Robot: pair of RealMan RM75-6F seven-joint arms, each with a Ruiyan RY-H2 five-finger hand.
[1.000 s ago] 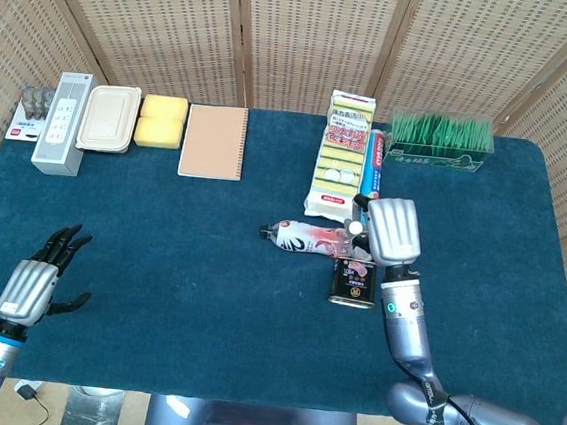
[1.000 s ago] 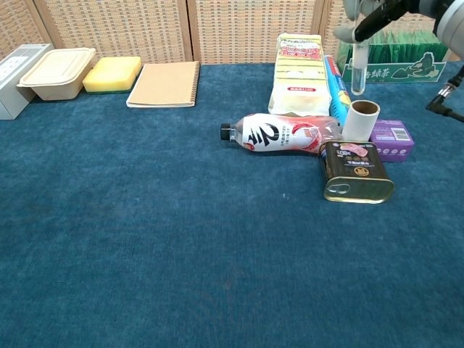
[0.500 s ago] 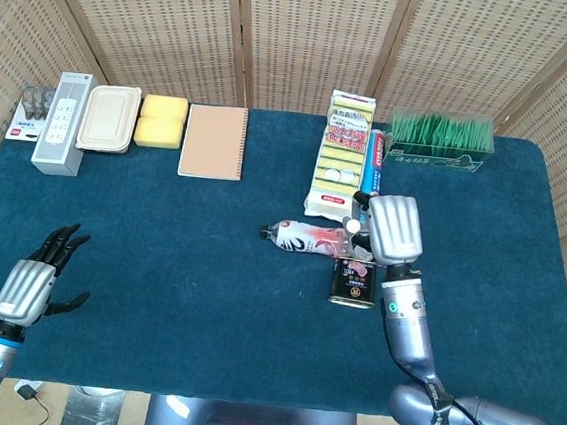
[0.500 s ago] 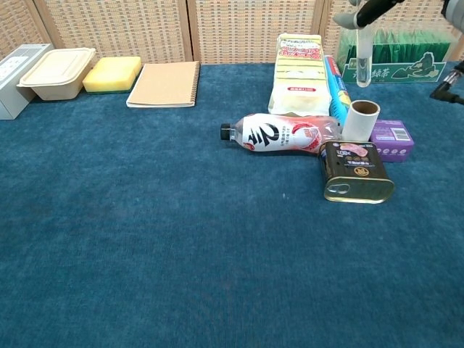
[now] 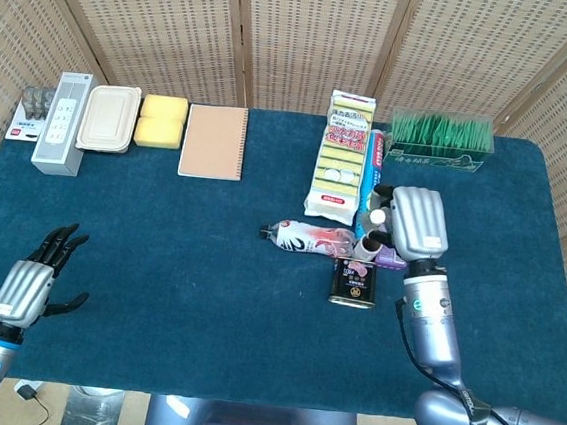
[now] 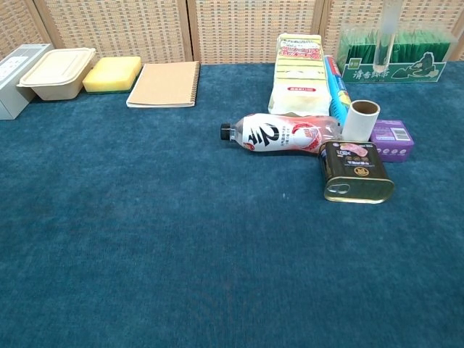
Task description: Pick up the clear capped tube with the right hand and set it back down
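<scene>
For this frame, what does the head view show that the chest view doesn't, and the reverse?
Only the head view shows both hands: the right hand raised over the cluster of items, and the left hand low at the table's near left with fingers spread, holding nothing. It also shows the battery pack at far left.

Only the chest view shows the clear capped tube hanging upright in the air, well above the cloth.

Both show the bottle lying on its side, the tin, the notebook and the sponge.
</scene>
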